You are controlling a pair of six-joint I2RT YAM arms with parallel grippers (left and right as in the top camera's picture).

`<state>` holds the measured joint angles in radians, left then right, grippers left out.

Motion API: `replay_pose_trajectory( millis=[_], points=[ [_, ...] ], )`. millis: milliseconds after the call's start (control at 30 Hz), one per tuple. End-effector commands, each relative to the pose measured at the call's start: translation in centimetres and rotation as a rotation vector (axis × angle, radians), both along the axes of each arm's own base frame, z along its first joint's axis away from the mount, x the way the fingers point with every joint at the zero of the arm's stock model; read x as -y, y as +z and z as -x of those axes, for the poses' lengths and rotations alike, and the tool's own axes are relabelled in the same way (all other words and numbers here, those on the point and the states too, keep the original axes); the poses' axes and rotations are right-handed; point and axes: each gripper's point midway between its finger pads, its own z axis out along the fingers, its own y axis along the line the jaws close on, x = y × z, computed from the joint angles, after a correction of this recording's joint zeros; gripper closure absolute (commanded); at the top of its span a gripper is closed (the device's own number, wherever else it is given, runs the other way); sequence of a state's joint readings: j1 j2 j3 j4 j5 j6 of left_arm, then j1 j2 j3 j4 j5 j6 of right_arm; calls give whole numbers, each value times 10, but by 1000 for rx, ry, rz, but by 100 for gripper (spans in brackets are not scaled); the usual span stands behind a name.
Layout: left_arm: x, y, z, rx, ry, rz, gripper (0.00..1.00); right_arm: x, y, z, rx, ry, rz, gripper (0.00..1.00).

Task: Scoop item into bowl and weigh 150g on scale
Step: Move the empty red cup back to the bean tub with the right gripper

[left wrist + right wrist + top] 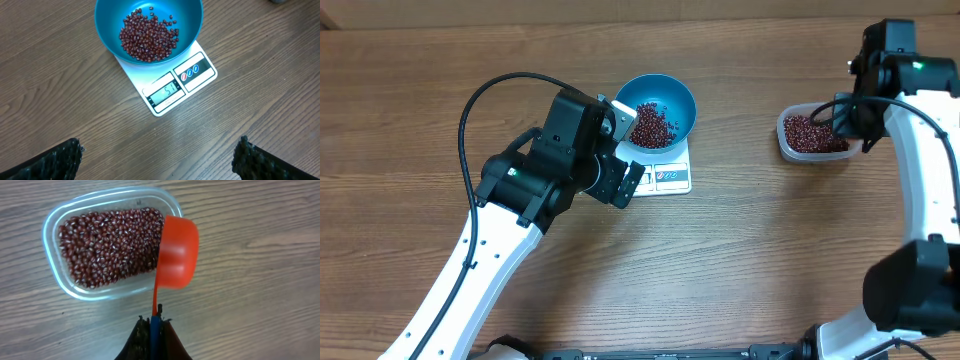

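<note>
The left gripper [157, 162] is spread as wide as it goes and has hold of nothing. Its two dark fingers [57, 161] sit at the bottom corners of the wrist view with bare table [60, 90] between them. It hangs just short of the scale [200, 70], on the display side, touching neither scale nor bowl.

The right gripper [152, 325] is clamped tight on the thin handle of an orange scoop [175, 252]. In its wrist view the handle runs from 6 o'clock up toward 12, leaning a little to 1. The cup is at the far end, over the right-hand end of the clear tub [50, 225]. I cannot tell whether the cup is touching the rim or has anything in it, as it is blurred.

The tub is well filled with red-brown beans [110, 245], and its long axis lies roughly 8 to 2 o'clock in that view.

From overhead, the blue bowl [107, 20] stands upright on the 12 o'clock part of the scale, holding a loose heap of beans. The display edge faces 6 o'clock and shows 51. The tub lies well apart at the bowl's 3 o'clock.
</note>
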<state>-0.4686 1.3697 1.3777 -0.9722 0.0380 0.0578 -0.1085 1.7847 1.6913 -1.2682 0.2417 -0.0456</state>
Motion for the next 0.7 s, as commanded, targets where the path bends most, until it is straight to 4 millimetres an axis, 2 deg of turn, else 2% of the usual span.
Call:
replay_pose_trajectory(
  millis=[0,200,400,567,667],
  points=[
    [-2,1,1,-2,12,11,0,0,-9,-8,-4,19,32,96],
    [-2,1,1,-2,12,11,1,-11,-12,-21,19,118,55,96],
    [-2,1,1,-2,13,10,0,-21,-22,-26,18,175,67,96],
    [-2,1,1,-2,12,11,0,-13,-36,-22,-25,162,108,96],
    [-2,1,1,-2,12,11,0,-9,-52,-18,-65,156,130,96]
  ],
)
